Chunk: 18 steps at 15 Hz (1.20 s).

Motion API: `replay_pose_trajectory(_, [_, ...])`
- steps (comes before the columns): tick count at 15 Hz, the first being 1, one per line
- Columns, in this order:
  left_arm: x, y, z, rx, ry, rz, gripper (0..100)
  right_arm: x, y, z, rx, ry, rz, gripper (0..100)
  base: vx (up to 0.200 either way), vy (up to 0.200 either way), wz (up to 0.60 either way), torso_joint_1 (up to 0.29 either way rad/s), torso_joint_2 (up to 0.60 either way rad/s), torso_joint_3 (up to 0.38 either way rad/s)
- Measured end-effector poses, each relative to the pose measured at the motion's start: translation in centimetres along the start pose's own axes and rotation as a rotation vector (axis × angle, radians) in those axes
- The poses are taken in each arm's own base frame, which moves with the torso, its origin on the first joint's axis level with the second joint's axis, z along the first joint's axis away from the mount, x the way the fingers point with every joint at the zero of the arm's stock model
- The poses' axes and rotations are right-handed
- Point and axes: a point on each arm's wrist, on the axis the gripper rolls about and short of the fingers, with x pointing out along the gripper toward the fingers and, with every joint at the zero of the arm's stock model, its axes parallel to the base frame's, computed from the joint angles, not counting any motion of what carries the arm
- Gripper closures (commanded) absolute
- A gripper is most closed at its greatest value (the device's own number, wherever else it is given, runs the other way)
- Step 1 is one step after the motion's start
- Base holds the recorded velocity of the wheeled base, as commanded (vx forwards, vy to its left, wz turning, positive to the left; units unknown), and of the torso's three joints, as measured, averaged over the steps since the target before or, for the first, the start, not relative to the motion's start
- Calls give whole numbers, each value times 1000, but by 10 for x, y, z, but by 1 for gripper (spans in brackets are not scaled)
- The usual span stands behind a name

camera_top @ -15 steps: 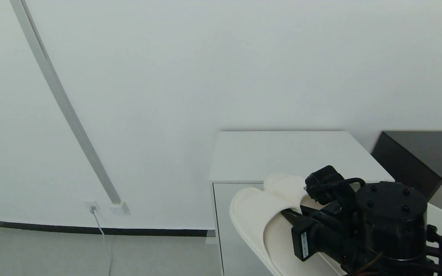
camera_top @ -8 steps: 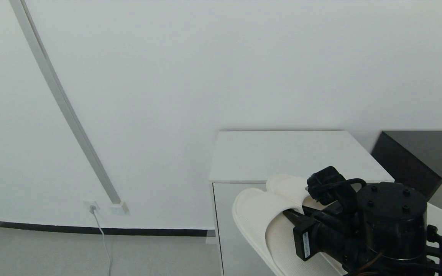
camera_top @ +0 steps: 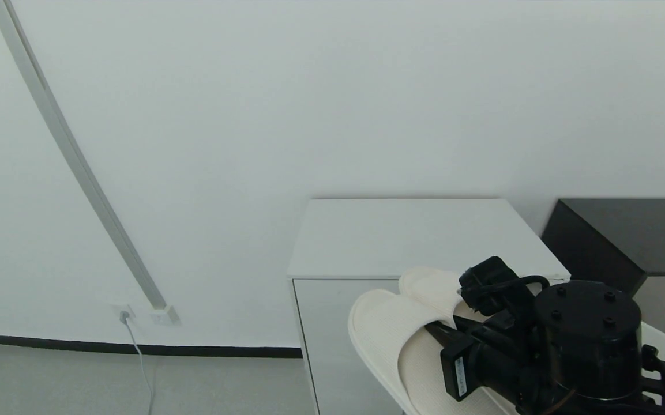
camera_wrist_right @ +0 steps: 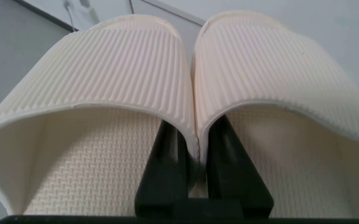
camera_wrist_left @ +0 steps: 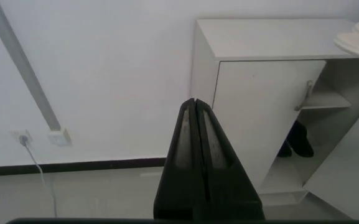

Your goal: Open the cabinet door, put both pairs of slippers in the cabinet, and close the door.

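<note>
Since the slippers (camera_wrist_right: 135,81) look soft and light, we pinch their adjoining uppers in our right tool (camera_wrist_right: 195,152); left tool (camera_wrist_left: 195,140) closed, empty.

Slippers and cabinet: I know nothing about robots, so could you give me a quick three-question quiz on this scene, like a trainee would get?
1. True or false: the cabinet door stands open.
2. What does the right gripper hold?
A. a pair of white slippers
B. a power cable
C. nothing
3. Fill in the blank: the left gripper is empty and its fingers are ___ (open or shut).

Key:
1. True. The left wrist view shows shelves behind the door.
2. A. Its fingers clamp the two uppers together where they meet.
3. Shut.
</note>
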Motion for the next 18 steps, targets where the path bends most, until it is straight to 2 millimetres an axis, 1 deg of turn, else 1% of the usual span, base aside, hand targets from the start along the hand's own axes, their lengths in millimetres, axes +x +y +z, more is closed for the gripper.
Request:
replay_pose_trajectory(11, [0, 0, 0, 0, 0, 0, 100, 0, -3, -5, 2, 2, -7, 100, 0, -200, 0, 2, 1, 2])
replay_pose_trajectory(18, [0, 0, 0, 0, 1, 0, 100, 3, -6, -6, 12, -22, -21, 100, 0, 0, 0, 0, 0, 0])
